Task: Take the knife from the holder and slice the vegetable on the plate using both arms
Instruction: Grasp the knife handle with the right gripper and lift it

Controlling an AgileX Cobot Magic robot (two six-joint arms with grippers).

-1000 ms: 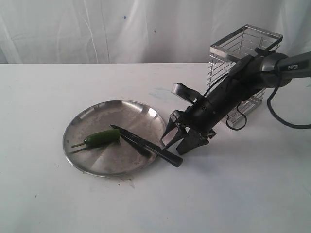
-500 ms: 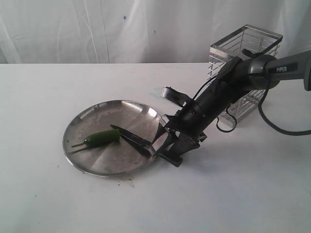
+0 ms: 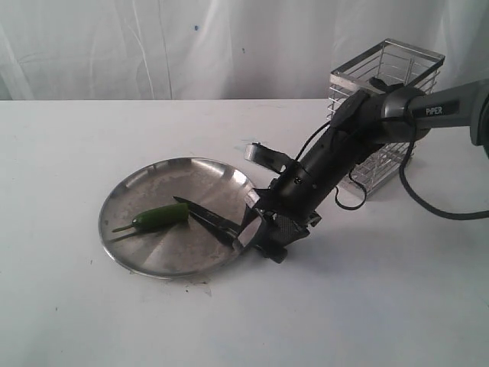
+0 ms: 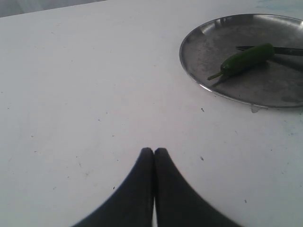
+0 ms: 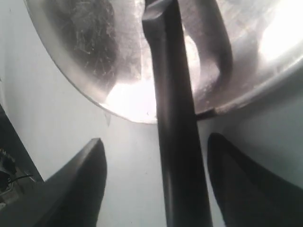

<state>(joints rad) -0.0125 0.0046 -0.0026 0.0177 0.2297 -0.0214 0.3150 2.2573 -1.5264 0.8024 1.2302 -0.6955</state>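
a: white table (image 3: 92, 321) first. what's the biggest thing on it?
b: holder (image 3: 390, 61), well apart from the plate (image 3: 176, 180), behind the right arm. the knife is out of it.
a: and the plate?
b: steel, and both task things lie on it. right gripper (image 3: 260, 237) is down at the plate's rim, on the side facing the holder. jaws stand wide, one finger each side of the knife (image 3: 214, 219) handle, a gap either way. nothing gripped.
a: left gripper (image 4: 154, 152)?
b: well off the plate, held up over bare table, jaws pressed together on nothing.
a: knife?
b: blade on the plate, handle running out over the rim. its tip is just beside the chilli (image 3: 160, 217); touching or not, i can't tell.
a: chilli?
b: whole, lying on the plate, stem toward the rim far from the right gripper.
a: which step, then?
b: i'd say taking up the knife, no slicing begun. next move: shut squarely on the handle and lift without dragging the blade into the chilli. left must then come over to steady the chilli.
a: anything in the way?
b: mostly the rim; a finger could catch on it. holder looks out of the path.
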